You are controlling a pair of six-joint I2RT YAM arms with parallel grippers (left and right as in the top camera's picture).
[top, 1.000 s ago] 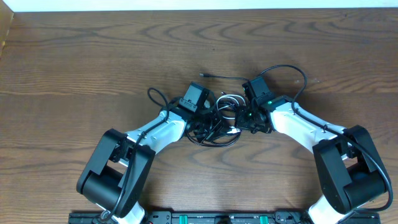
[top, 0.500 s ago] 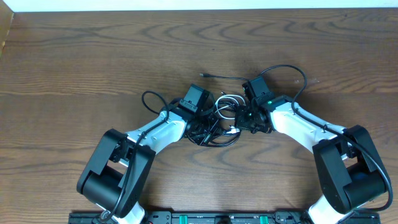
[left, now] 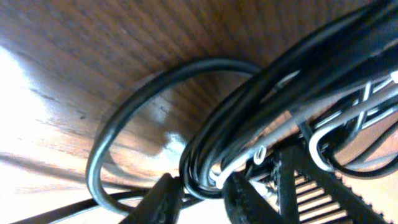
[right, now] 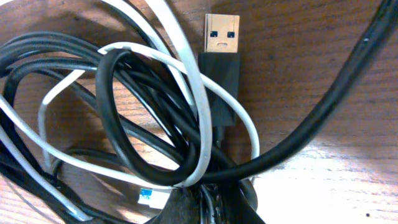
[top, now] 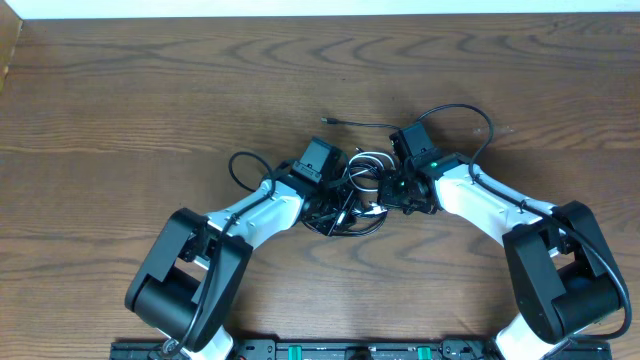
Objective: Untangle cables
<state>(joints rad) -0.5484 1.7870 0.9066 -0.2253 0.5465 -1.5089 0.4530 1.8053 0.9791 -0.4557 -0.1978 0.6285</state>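
The cables (top: 352, 195), several black cords and one white, lie knotted in a small bundle at the middle of the wooden table (top: 150, 100), between the two arms. One black loop (top: 240, 165) strays to the left of the bundle, and a thin black end (top: 328, 121) trails off behind it.

The right gripper (right: 211, 208) is clenched, apparently pinching strands where the white cord (right: 193, 93) and a black loop cross just below a USB plug (right: 222, 34). The left gripper (left: 202, 196) has black strands lying between its fingers. Whether it pinches them or has let go cannot be told.

The risk appears to be a tightened knot. The white cord threads through a black loop, so pulling the two arms straight apart could cinch that crossing rather than free it. If both grippers happen to hold the same cord, a pull would only drag the whole bundle across the table. The plug's wide housing could also catch on a loop it must pass through.

No brand, label or writing is legible. The plug's metal face shows only its two square holes, and a small blue-and-white patch (right: 146, 196) near the right fingers is too small to read.
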